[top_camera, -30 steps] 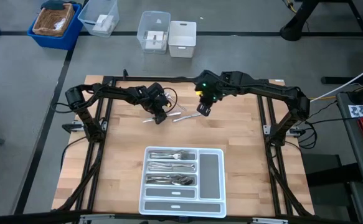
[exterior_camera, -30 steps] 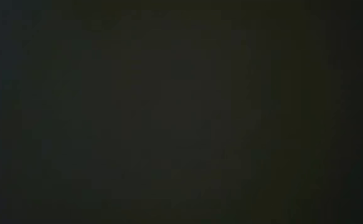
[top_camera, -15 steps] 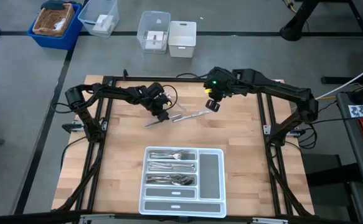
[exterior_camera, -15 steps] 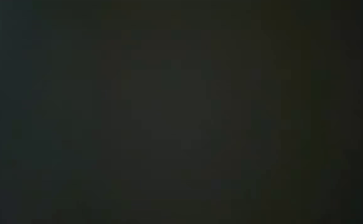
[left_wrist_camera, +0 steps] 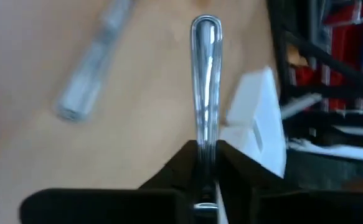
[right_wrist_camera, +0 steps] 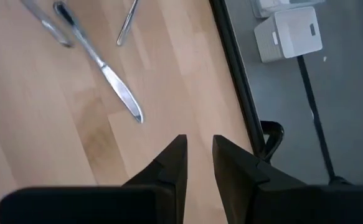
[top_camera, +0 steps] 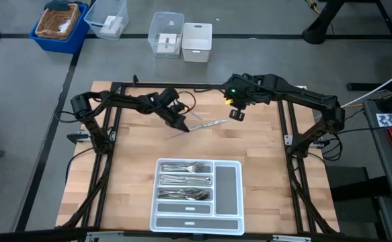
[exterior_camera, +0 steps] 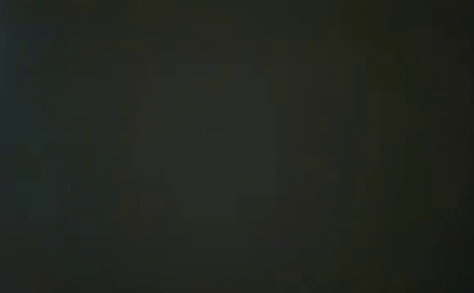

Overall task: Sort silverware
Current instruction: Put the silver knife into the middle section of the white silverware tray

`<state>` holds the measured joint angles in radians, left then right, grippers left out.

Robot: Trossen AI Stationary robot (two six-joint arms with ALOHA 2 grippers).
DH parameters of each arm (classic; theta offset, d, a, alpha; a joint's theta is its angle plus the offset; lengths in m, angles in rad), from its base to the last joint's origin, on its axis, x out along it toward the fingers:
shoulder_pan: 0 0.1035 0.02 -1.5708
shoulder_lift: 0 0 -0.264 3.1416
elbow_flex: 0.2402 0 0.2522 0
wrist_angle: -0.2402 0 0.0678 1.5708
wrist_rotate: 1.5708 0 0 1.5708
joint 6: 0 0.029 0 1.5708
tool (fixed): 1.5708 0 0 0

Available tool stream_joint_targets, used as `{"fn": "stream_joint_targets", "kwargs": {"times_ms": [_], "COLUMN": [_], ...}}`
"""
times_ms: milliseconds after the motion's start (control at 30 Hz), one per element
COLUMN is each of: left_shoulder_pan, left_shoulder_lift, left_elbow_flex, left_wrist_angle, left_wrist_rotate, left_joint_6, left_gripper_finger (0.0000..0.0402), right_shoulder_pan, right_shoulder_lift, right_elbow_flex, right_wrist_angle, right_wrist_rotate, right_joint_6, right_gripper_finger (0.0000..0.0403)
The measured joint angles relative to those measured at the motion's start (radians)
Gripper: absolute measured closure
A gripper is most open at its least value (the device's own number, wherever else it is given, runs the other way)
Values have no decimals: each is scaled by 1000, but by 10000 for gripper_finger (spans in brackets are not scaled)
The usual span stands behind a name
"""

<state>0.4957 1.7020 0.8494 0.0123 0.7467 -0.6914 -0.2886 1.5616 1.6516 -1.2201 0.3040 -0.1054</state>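
The left tool [left_wrist_camera: 203, 168] is clenched on a handle [left_wrist_camera: 206, 81] above the worktop [top_camera: 128, 175] at 11 o'clock; carry it level to the tray [top_camera: 198, 195]. The right tool [right_wrist_camera: 198, 163], released, waits by the knife [right_wrist_camera: 100, 62].

My low view is black all over; I get nothing from it. In the left wrist view, the piece of silverware [left_wrist_camera: 206, 93] I hold shows only its handle; its working end is hidden between the fingers [left_wrist_camera: 169, 180], so I cannot tell fork, spoon or knife; a second piece [left_wrist_camera: 94, 62] at upper left is blurred and cut by the top edge. In the high view, the pieces in the tray [top_camera: 230, 214] are too small to count.
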Motion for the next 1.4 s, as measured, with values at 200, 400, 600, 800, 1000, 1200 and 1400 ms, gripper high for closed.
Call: {"fn": "stream_joint_targets", "kwargs": {"times_ms": [200, 400, 600, 800, 1000, 1200, 1400], "left_shoulder_pan": [-74, -170, -266, -347, -406, -449, -506], "left_shoulder_lift": [0, 0, 0, 0, 0, 0, 0], "left_elbow_flex": [0, 0, 0, 0, 0, 0, 0], "left_wrist_angle": [57, 214, 365, 387, 389, 407, 539], "left_wrist_rotate": [103, 119, 123, 124, 124, 122, 122], "left_joint_6": [-19, -41, -30, 15, 173, 380, 663], "left_gripper_finger": [359, 359, 359, 359, 359, 359, 359], "right_shoulder_pan": [0, 0, 0, 0, 23, 122, 240], "right_shoulder_lift": [0, 0, 0, 0, 0, -2, -2], "right_elbow_flex": [0, 0, 0, 0, 0, 0, 0], "right_wrist_angle": [-19, -19, -23, -71, -124, -125, -123], "right_wrist_rotate": [1, 0, 0, -81, -302, -324, -324], "right_joint_6": [-55, -60, -57, 61, 221, 384, 577], "right_gripper_finger": [325, 325, 325, 325, 325, 325, 325]}}
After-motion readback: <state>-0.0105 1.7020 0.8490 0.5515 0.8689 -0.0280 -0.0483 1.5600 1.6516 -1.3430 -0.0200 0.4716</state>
